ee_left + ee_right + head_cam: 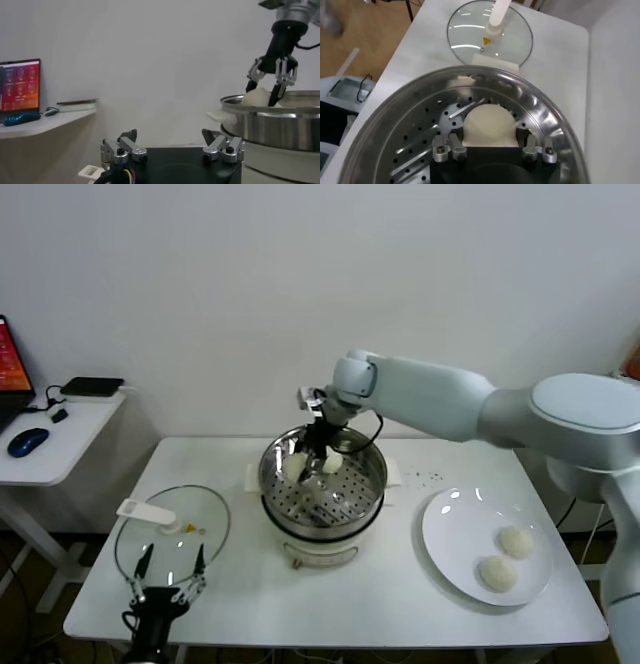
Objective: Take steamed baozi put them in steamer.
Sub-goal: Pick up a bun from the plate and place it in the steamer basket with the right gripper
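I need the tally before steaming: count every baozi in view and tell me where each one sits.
4. Two baozi on the white plate: and. One inside the steamer, and one held there by the right gripper. None seem hidden.

My steamer [322,514] stands mid-table, a shiny steel pot on a cream base, its perforated tray [420,145] bare across most of its holes. One baozi [487,125] sits between my right gripper [490,150] fingers, smooth and cream-white, at about the height of the pot's rim, toward its back left (whether it touches the tray I cannot tell). Another pale bun [333,463] shows just beside it. Two more baozi [507,557] lie close together on the plate [450,534] to my right.
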Robot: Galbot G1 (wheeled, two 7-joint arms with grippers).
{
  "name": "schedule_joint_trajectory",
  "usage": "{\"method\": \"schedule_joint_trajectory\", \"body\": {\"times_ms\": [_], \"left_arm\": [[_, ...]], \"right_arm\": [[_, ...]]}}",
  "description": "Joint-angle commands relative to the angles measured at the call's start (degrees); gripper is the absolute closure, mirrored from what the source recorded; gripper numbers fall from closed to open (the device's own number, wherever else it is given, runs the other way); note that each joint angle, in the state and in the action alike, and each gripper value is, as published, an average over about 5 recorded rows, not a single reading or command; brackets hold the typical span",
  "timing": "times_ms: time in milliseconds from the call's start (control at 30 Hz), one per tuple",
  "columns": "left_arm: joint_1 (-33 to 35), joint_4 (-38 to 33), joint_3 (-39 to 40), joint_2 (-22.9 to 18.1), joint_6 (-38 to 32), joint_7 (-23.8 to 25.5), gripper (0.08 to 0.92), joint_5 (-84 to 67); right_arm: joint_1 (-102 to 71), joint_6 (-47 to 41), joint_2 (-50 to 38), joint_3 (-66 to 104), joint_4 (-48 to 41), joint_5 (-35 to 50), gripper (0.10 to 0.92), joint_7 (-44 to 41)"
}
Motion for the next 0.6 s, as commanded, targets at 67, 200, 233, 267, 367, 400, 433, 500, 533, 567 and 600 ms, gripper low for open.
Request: {"method": "schedule_joint_trajectory", "body": {"times_ms": [67, 200, 233, 267, 367, 400, 433, 500, 533, 567, 600], "left_arm": [[-0.08, 0.26, -0.02, 0.07, 0.02, 0.03, 0.177, -0.18], [-0.02, 0.39, -0.03, 0.08, -0.07, 0.02, 0.177, -0.15], [0.02, 0.40, -0.03, 0.07, -0.11, 0.02, 0.177, -0.15], [0.05, 0.41, -0.03, 0.06, -0.13, 0.01, 0.177, -0.15], [0.14, 0.43, -0.01, 0.02, -0.19, 0.00, 0.177, -0.13], [0.17, 0.43, 0.00, 0.02, -0.21, 0.00, 0.177, -0.11], [0.21, 0.43, 0.01, 0.02, -0.22, 0.00, 0.177, -0.10], [0.27, 0.42, 0.03, 0.03, -0.25, 0.00, 0.177, -0.08], [0.29, 0.41, 0.04, 0.03, -0.25, 0.00, 0.177, -0.06], [0.31, 0.40, 0.06, 0.02, -0.25, 0.00, 0.177, -0.04], [0.32, 0.36, 0.09, 0.01, -0.24, 0.00, 0.177, 0.00]], "right_arm": [[-3.72, -0.09, 2.52, 1.45, -2.18, -2.25, 0.345, 0.14], [-4.06, -0.07, 2.51, 1.86, -2.24, -2.80, 0.345, 0.22], [-4.14, -0.06, 2.46, 1.93, -2.22, -2.96, 0.345, 0.27], [-4.23, -0.03, 2.41, 2.03, -2.21, -3.14, 0.344, 0.34], [-4.37, 0.03, 2.14, 2.27, -2.05, -3.55, 0.320, 0.45], [-4.36, 0.07, 2.03, 2.33, -1.97, -3.75, 0.305, 0.41], [-4.34, 0.10, 1.90, 2.40, -1.88, -3.94, 0.283, 0.35], [-4.31, 0.17, 1.61, 2.67, -1.75, -4.34, 0.238, 0.27], [-4.26, 0.18, 1.43, 2.84, -1.66, -4.47, 0.226, 0.22], [-4.11, 0.19, 1.23, 2.98, -1.49, -4.49, 0.213, 0.18], [-3.81, 0.21, 0.93, 3.11, -1.20, -4.38, 0.208, 0.08]]}}
